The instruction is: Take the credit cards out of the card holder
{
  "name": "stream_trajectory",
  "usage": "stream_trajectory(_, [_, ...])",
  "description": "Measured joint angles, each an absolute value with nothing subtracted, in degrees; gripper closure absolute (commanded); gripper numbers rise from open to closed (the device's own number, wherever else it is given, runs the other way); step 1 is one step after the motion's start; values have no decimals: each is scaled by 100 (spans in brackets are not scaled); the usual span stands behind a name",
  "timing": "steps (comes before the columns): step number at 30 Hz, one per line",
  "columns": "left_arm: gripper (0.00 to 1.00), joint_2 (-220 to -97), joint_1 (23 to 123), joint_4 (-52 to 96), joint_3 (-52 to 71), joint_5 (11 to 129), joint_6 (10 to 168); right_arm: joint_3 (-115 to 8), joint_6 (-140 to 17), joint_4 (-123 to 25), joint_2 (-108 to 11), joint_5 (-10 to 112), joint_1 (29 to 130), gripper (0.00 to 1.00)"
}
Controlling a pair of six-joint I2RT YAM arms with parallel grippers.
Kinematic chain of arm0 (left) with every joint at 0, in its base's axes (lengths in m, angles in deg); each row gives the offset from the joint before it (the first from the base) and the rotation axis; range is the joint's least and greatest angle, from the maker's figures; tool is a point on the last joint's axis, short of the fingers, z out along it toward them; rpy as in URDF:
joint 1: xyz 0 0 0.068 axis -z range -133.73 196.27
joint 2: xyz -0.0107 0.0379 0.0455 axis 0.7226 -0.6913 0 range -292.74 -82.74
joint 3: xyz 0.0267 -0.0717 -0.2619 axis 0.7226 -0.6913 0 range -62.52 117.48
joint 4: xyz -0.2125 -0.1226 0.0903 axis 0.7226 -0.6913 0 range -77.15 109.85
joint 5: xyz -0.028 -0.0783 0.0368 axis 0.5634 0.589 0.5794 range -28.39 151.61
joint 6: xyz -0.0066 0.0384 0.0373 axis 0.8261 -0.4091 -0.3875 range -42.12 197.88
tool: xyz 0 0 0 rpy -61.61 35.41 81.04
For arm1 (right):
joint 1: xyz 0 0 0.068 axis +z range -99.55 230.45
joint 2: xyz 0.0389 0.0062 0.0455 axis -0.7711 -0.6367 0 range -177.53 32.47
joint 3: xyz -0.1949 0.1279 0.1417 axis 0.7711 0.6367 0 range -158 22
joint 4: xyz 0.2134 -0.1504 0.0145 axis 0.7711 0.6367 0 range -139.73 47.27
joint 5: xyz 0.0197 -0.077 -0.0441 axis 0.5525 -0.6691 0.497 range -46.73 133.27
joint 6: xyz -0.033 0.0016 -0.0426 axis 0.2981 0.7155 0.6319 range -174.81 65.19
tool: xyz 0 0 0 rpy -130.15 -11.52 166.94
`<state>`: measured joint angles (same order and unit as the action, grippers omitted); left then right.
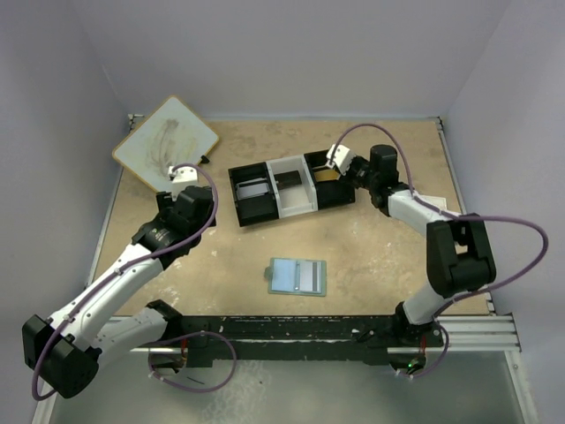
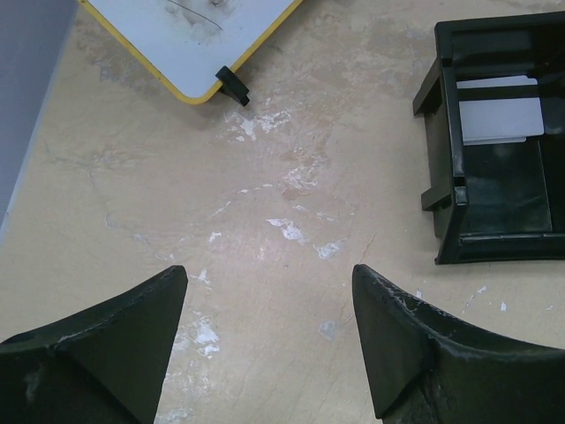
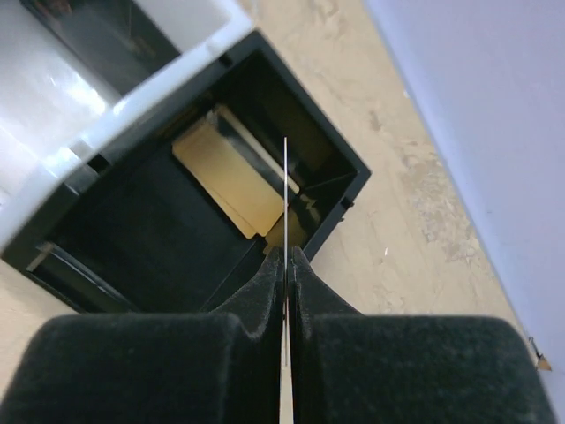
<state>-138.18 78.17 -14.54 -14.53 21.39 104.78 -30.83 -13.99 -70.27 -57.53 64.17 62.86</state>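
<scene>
The right gripper (image 3: 285,252) is seen clamped tight on a thin card (image 3: 285,190), which is held edge-on and upright above the right-hand black compartment of the tray (image 1: 298,208). The colour of that card cannot be told. An orange-gold card (image 3: 231,181) is seen leaning inside that same compartment, just below the closed fingertips. A pale card (image 2: 499,110) is found lying flat in the left-hand black compartment of the tray. The card holder (image 1: 297,276) is laid open on the table in front of the tray, toward the arm bases, well apart from both grippers. The left gripper (image 2: 269,274) is spread wide and holds nothing, over bare table left of the tray, near a whiteboard (image 1: 168,141).
</scene>
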Motion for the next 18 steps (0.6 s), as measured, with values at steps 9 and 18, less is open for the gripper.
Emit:
stream_trajectory(9, [26,-13851,7817,-1443,-1453,2086,10405,-3628,240,-6904,-6651,6535,6270,100])
stream_trajectory(18, [26,-13873,7817,-1412,-1456,2062,10375,-3634,605,-7079,-6566,6675,6281,100])
